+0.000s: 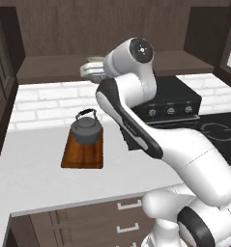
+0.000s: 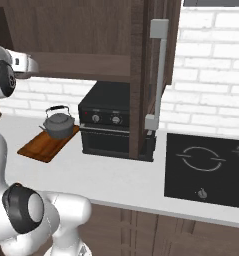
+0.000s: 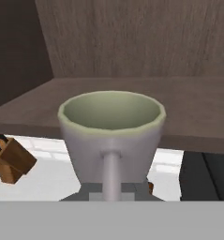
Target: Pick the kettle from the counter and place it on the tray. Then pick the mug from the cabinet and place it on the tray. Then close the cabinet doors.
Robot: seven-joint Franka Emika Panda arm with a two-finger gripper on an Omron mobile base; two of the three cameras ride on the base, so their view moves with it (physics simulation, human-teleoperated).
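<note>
My end effector (image 3: 111, 190) was clenched on the handle of the mug (image 3: 112, 131), holding it before the cabinet (image 3: 146, 42) shelf. The kettle (image 1: 86, 127) sat on the tray (image 1: 83, 153) on the tabletop (image 1: 35, 169), beside a black oven (image 2: 108, 120). A knife block (image 3: 10, 161) stood lower left.
</note>
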